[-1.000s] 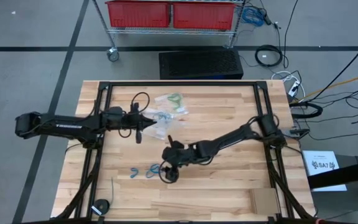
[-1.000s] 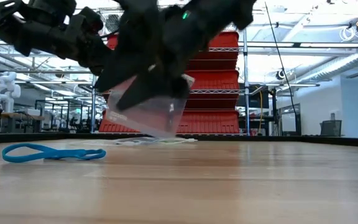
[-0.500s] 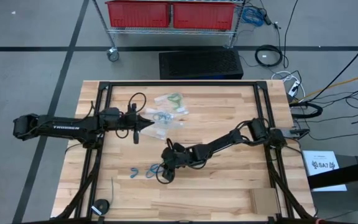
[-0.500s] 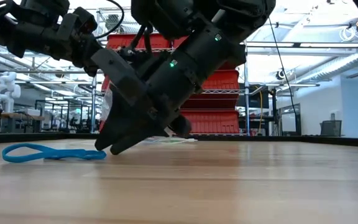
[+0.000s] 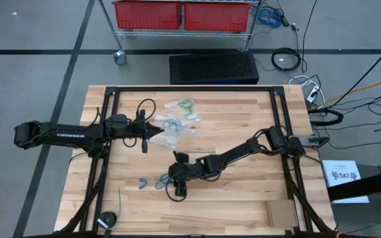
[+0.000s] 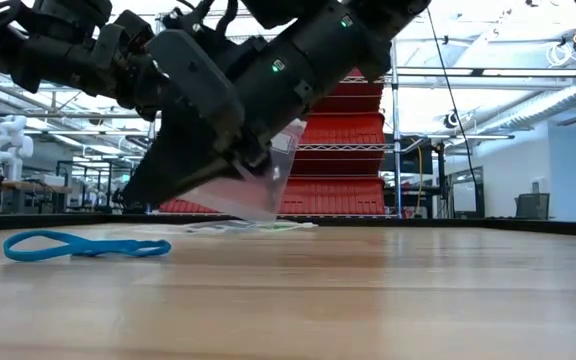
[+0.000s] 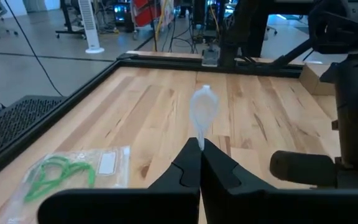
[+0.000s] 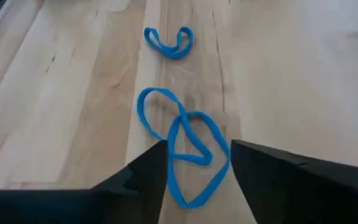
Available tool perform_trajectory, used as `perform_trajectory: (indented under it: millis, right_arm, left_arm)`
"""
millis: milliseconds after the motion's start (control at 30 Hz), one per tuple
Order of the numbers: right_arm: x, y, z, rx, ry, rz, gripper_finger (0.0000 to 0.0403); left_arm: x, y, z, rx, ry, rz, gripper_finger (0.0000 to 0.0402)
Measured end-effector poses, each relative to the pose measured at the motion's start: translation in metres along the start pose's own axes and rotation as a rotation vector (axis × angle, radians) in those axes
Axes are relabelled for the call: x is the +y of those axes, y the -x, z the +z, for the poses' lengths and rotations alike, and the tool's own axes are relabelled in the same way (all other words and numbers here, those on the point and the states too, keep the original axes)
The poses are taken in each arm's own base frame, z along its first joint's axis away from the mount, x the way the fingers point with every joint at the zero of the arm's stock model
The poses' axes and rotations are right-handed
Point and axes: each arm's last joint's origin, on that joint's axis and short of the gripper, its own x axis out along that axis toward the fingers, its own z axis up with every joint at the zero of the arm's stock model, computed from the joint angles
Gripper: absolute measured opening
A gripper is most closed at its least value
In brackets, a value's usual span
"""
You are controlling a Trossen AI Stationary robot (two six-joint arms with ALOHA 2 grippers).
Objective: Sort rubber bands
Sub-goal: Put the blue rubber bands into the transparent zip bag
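Note:
Two bright blue rubber bands [image 8: 185,155] lie overlapping on the wood near the table's middle, and a third [image 8: 168,42] lies a little farther toward the left edge. My right gripper [image 8: 194,160] stands open just above them, one finger on either side of the overlapping pair [image 5: 161,182]. I cannot tell whether it touches them. At the left, my left gripper [image 5: 152,132] is shut on a clear plastic bag [image 7: 204,109]. Green rubber bands [image 7: 55,174] lie inside another clear bag on the table. My left gripper pinches the clear bag by a narrow bit of its edge [image 7: 199,138] between its two shut fingertips. The fingers come in nearly level from the table's left. The bag [image 6: 263,180] stands out beyond the fingertips, lifted clear of the table.
Clear bags with green [image 5: 185,106] and teal [image 5: 172,123] bands lie at the far middle of the table. A black frame rail [image 5: 108,119] borders the work area. A black disc [image 5: 107,219] and a cardboard piece [image 5: 283,213] sit near the front edge.
My right gripper has sunk and gone a little toward the table's left, coming over the blue rubber bands, and it has rolled about its own pointing line. The bands and the bag in my left gripper have stayed where they were.

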Motion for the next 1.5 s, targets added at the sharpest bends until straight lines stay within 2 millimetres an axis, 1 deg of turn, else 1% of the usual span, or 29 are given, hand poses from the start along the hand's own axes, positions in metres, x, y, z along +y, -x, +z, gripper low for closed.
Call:
perform_trajectory:
  millis: [100, 267, 367, 433, 500, 567, 667, 767, 900, 1033, 1100, 1200, 1300, 1400, 1500]
  right_arm:
    - [-0.003, -0.002, -0.001, 0.002, 0.035, -0.005, 0.0179]
    - [-0.003, -0.007, -0.005, 0.009, 0.079, -0.002, 0.0175]
    - [-0.002, -0.014, -0.007, 0.013, 0.115, 0.002, 0.0172]
    - [0.003, -0.020, -0.002, -0.001, 0.142, 0.026, 0.0172]
    - [0.006, -0.027, -0.001, 0.013, 0.170, 0.029, 0.0172]
    - [0.007, -0.034, -0.005, 0.068, 0.194, 0.027, 0.0171]
    - [0.008, -0.041, -0.002, 0.089, 0.197, 0.023, 0.0169]
    - [0.008, -0.045, -0.001, 0.117, 0.200, 0.020, 0.0153]
    - [0.010, -0.045, 0.001, 0.126, 0.213, 0.026, 0.0096]
    - [0.009, -0.039, 0.004, 0.150, 0.239, 0.020, 0.0027]
    - [0.007, -0.035, 0.006, 0.163, 0.252, 0.015, 0.0008]
    - [0.003, -0.026, 0.011, 0.200, 0.267, 0.001, 0.0013]
    - [-0.004, -0.013, 0.020, 0.229, 0.260, -0.013, 0.0018]
    - [-0.011, 0.001, 0.031, 0.232, 0.268, -0.020, 0.0017]
    - [-0.018, 0.017, 0.047, 0.202, 0.280, -0.023, 0.0012]
  left_arm:
    - [0.000, 0.000, 0.000, 0.000, 0.000, 0.000, 0.0000]
    - [0.000, 0.000, 0.000, 0.000, 0.000, 0.000, 0.0000]
    - [0.000, 0.000, 0.000, 0.000, -0.003, 0.000, 0.0000]
    - [0.000, 0.000, 0.000, 0.000, -0.006, 0.001, 0.0000]
    - [0.000, 0.000, 0.000, 0.000, -0.006, 0.001, 0.0000]
    - [0.000, 0.000, 0.000, 0.004, -0.006, 0.001, 0.0000]
    - [0.000, 0.000, -0.002, 0.020, -0.005, 0.002, 0.0000]
    - [0.000, 0.000, -0.004, 0.038, -0.004, 0.002, 0.0000]
    - [0.000, 0.000, -0.004, 0.045, -0.005, 0.007, 0.0000]
    - [0.000, 0.000, -0.004, 0.043, -0.021, 0.007, 0.0000]
    - [0.000, 0.000, -0.004, 0.043, -0.022, 0.007, 0.0000]
    - [0.000, 0.000, -0.003, 0.033, -0.023, 0.007, 0.0000]
    - [0.000, 0.000, -0.001, 0.011, -0.025, 0.007, 0.0000]
    - [0.000, 0.000, 0.000, 0.001, -0.025, 0.017, 0.0000]
    - [0.001, 0.000, 0.000, 0.000, -0.026, 0.026, 0.0000]
